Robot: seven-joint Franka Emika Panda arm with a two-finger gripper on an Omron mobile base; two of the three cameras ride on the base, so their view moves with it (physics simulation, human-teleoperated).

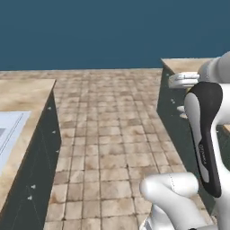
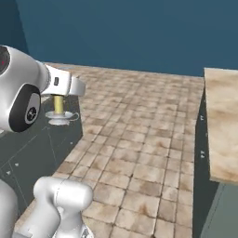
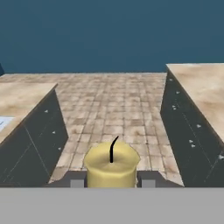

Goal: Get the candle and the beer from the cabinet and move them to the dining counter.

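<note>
Gripper (image 3: 112, 183) pinches the candle (image 3: 111, 165), one dark fingertip (image 3: 77, 180) on each side of the pale-yellow stick. Black wick curves up from its top. In the right base view the candle (image 2: 58, 104) stands upright in its round dish holder (image 2: 60, 117), carried in the air over the tiled floor (image 2: 135, 153). Beige-topped bench (image 1: 20, 117) left, another bench (image 2: 225, 125) right.
</note>
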